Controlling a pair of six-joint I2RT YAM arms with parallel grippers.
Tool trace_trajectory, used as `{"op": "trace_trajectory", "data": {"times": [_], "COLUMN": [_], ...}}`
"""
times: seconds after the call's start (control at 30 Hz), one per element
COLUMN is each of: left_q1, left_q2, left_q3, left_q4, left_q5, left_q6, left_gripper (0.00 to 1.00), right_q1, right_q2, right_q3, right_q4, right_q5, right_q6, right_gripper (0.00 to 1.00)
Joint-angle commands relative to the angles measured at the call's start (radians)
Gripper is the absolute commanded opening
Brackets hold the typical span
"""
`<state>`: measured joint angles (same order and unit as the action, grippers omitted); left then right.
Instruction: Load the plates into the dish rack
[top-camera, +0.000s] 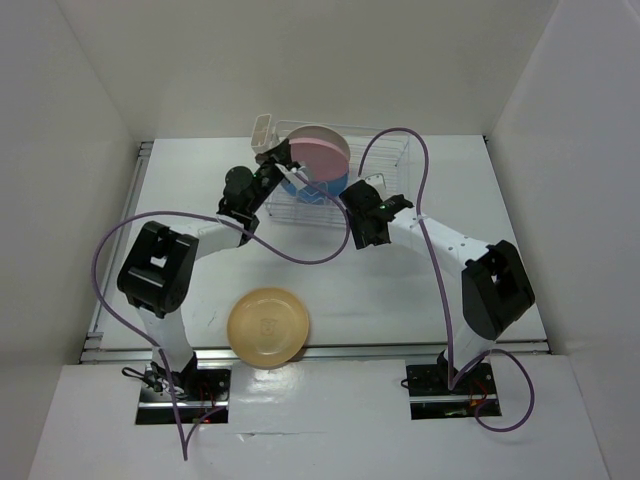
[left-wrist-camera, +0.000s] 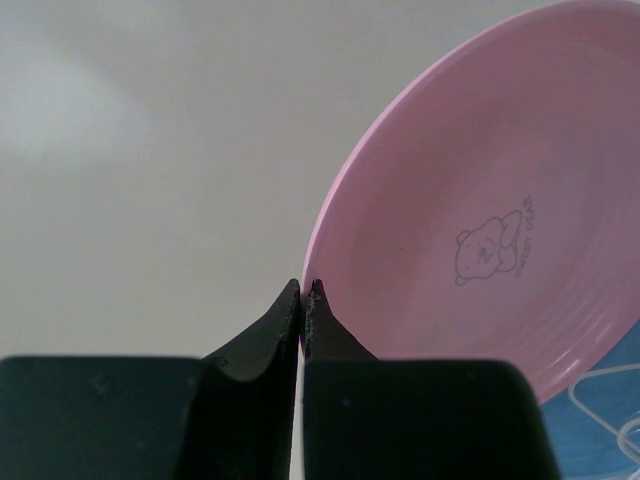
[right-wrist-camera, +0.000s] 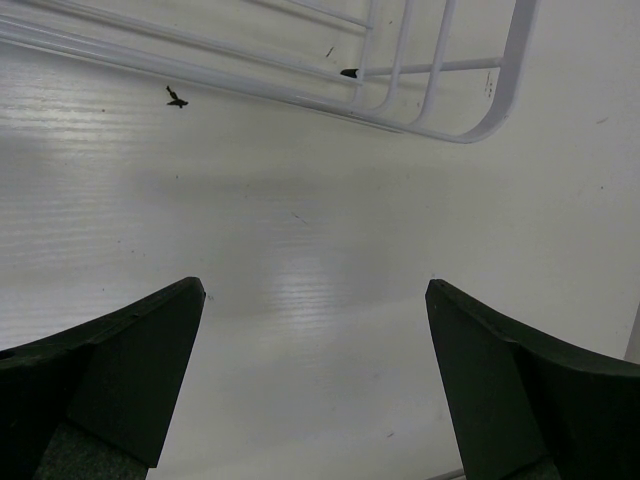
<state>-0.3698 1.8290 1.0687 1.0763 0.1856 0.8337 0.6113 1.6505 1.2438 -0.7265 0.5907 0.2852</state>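
Left gripper (left-wrist-camera: 303, 295): we see the two black fingers pressed together at the tips, with only a hairline slit between them. The rim of the pink plate (left-wrist-camera: 480, 220) runs down into that slit, so we read it as clamped on the plate's edge. A small bear print (left-wrist-camera: 490, 248) shows on the plate's face.

From the top camera, the pink plate (top-camera: 320, 148) sits tilted over the left half of the dish rack (top-camera: 390, 165). The left gripper is at its left rim. The light blue plate (top-camera: 318, 186) lies just below and partly under it, inside the rack. The cutlery holder (top-camera: 265, 130) stands at the rack's far left corner.

Right gripper (right-wrist-camera: 315, 288): jaws spread wide with nothing between them. It hangs over the bare table (top-camera: 400, 290), touching nothing that we can see. A rounded corner of the white rack wire lies just ahead of its fingers.

The yellow-orange plate (top-camera: 268, 326) lies flat on the table near the front edge, well apart from the rack and from both grippers.
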Motion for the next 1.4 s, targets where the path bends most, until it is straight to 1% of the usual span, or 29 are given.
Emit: {"op": "trace_trajectory", "data": {"times": [0.0, 0.2, 0.4, 0.43, 0.47, 0.5, 0.53, 0.63, 0.67, 0.73, 0.77, 0.8, 0.83, 0.93, 1.03, 1.07, 1.1, 1.17, 1.2, 1.23, 1.3, 1.33, 1.37], "left_q1": [0.005, 0.005, 0.005, 0.005, 0.005, -0.004, -0.020, -0.040, -0.040, -0.040, -0.040, -0.040, -0.040, -0.040, -0.040, -0.040, -0.040, -0.040, -0.040, -0.040, -0.029, -0.029, -0.014], "left_q2": [0.023, 0.065, 0.075, 0.075, 0.064, 0.055, 0.055, 0.055, 0.043, 0.042, 0.030, 0.021, 0.021, -0.019, -0.100, -0.128, -0.181, -0.235, -0.261, -0.308, -0.349, -0.361, -0.370], "left_q3": [0.060, 0.070, 0.022, 0.007, 0.007, -0.009, -0.021, -0.052, -0.061, -0.075, -0.075, -0.084, -0.084, -0.084, -0.055, -0.040, -0.029, 0.006, 0.020, 0.046, 0.069, 0.082, 0.127], "left_q4": [0.086, 0.077, 0.047, 0.037, 0.022, -0.022, -0.048, -0.069, -0.069, -0.069, -0.094, -0.095, -0.095, -0.095, -0.214, -0.249, -0.338, -0.444, -0.502, -0.627, -0.757, -0.820, -1.013], "left_q5": [0.018, 0.018, 0.000, 0.000, -0.015, -0.026, -0.064, -0.138, -0.149, -0.149, -0.135, -0.135, -0.135, -0.207, -0.258, -0.290, -0.313, -0.377, -0.396, -0.405, -0.419, -0.432, -0.433], "left_q6": [0.002, 0.002, 0.013, -0.004, -0.016, -0.016, -0.007, 0.004, -0.022, -0.031, -0.031, -0.041, -0.041, -0.083, -0.093, -0.123, -0.134, -0.172, -0.218, -0.249, -0.326, -0.449, -0.503], "left_gripper": [0.00, 0.00, 0.00, 0.02, 0.12, 0.39, 0.47, 0.63, 0.69, 0.78, 0.85, 0.91, 0.91, 0.99, 1.00, 1.00, 1.00, 1.00, 1.00, 1.00, 1.00, 1.00, 1.00], "right_q1": [0.010, 0.010, 0.010, 0.010, 0.010, 0.010, 0.010, 0.010, 0.010, 0.010, 0.010, 0.010, 0.010, 0.010, 0.010, 0.010, 0.010, 0.010, 0.010, 0.010, 0.010, 0.010, 0.010], "right_q2": [-0.012, 0.000, 0.020, 0.020, 0.029, 0.029, 0.029, 0.029, 0.029, 0.029, 0.029, 0.029, 0.029, 0.020, 0.011, 0.011, 0.011, 0.011, 0.011, 0.011, 0.000, 0.000, -0.009], "right_q3": [0.013, 0.022, 0.040, 0.040, 0.040, 0.040, 0.040, 0.040, 0.040, 0.040, 0.030, 0.029, 0.029, 0.029, 0.020, 0.020, 0.020, 0.020, 0.020, 0.020, 0.011, 0.011, 0.011], "right_q4": [-0.005, -0.014, -0.014, -0.014, -0.014, -0.014, -0.014, -0.014, -0.014, -0.005, -0.005, -0.005, -0.005, -0.005, 0.004, 0.004, 0.004, 0.004, 0.004, 0.004, 0.013, 0.024, 0.024], "right_q5": [0.020, 0.020, 0.011, 0.011, 0.011, 0.011, 0.011, 0.011, 0.011, 0.011, 0.011, 0.011, 0.011, 0.011, 0.011, 0.011, 0.021, 0.021, 0.021, 0.021, 0.033, 0.046, 0.046], "right_q6": [0.020, 0.020, 0.020, 0.020, 0.020, 0.020, 0.020, 0.020, 0.020, 0.020, 0.020, 0.020, 0.020, 0.020, 0.020, 0.020, 0.020, 0.020, 0.020, 0.020, 0.009, 0.009, 0.009], "right_gripper": [1.00, 1.00, 1.00, 1.00, 1.00, 1.00, 1.00, 1.00, 1.00, 1.00, 1.00, 1.00, 1.00, 1.00, 1.00, 1.00, 1.00, 1.00, 1.00, 1.00, 1.00, 1.00, 1.00]}}
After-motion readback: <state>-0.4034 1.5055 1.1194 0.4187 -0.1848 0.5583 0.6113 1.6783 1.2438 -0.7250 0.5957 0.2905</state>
